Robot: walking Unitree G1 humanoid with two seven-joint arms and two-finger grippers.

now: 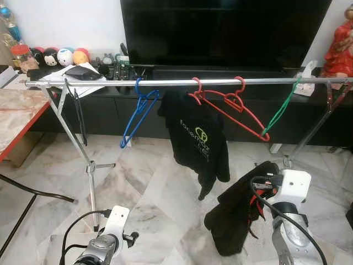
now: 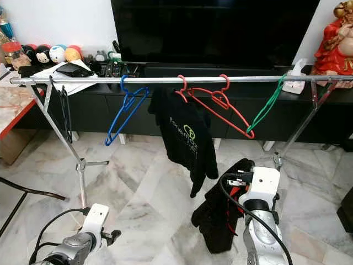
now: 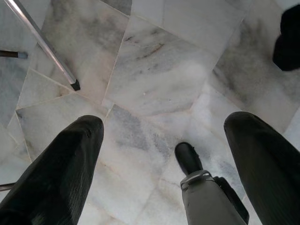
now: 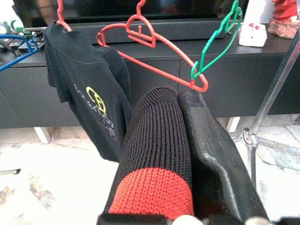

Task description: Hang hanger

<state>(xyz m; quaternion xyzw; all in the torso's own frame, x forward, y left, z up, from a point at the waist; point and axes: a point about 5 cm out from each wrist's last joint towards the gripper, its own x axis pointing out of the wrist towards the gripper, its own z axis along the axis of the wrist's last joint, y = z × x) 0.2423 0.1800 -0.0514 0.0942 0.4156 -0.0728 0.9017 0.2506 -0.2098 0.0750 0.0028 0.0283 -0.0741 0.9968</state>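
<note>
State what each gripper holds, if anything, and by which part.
The right gripper is shut on a black-and-red knitted garment, pinching a ribbed fold of it; which part cannot be told. The left gripper is open, holding nothing.

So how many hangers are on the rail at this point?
5 can be made out: a black hanger near the robot's left end, a blue hanger, a red hanger carrying the black shirt, an empty red hanger, and a green hanger.

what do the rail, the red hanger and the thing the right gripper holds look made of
Rail: metal, likely steel tube; silvery with a bright sheen.
Red hanger: thin and evenly coloured, probably plastic or coated wire; the look leaves it open.
Garment clamped in the right gripper: ribbed knit fabric, matte black with a red band.
</note>
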